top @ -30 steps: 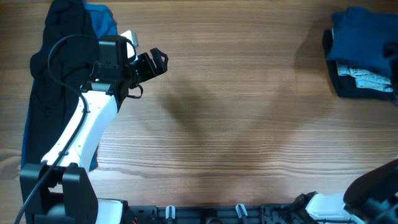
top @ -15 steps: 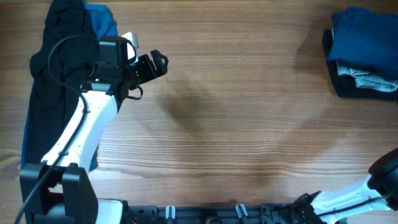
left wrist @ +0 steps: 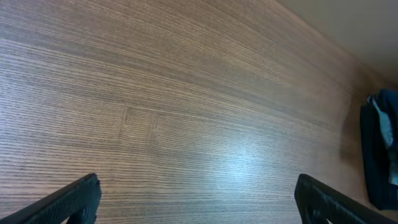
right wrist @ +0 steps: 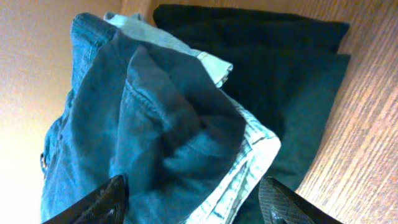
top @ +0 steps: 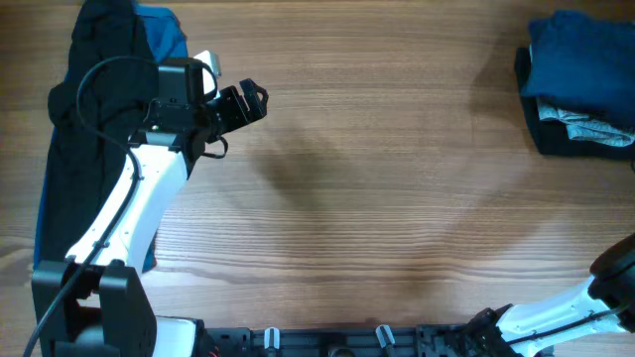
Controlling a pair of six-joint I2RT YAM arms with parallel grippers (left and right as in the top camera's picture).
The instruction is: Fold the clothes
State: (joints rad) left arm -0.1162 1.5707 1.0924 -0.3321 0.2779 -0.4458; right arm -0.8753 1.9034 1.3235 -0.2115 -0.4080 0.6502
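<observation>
Finds the right arm drawn back toward the lower right corner of the overhead view since a second ago, with less of its dark link over the table; finds the left arm in the same place. Sees the left gripper poised over bare wood just right of the unfolded clothes, fingers spread wide with nothing between them. Confirms this in the left wrist view, where only wood grain lies between the two black fingertips. Places the unfolded heap along the left edge: a long black garment, with a brighter blue garment showing at its top. Places the folded stack at the far right edge, well apart from the heap: blue denim on top, pale denim beneath it, a dark piece at the bottom. Shows the same stack close up in the right wrist view, blue denim crumpled over the pale layer, dark fabric behind. Shows the right gripper with fingers parted widely and gripping nothing, its tips framing the stack; cannot tell whether they touch the fabric.
</observation>
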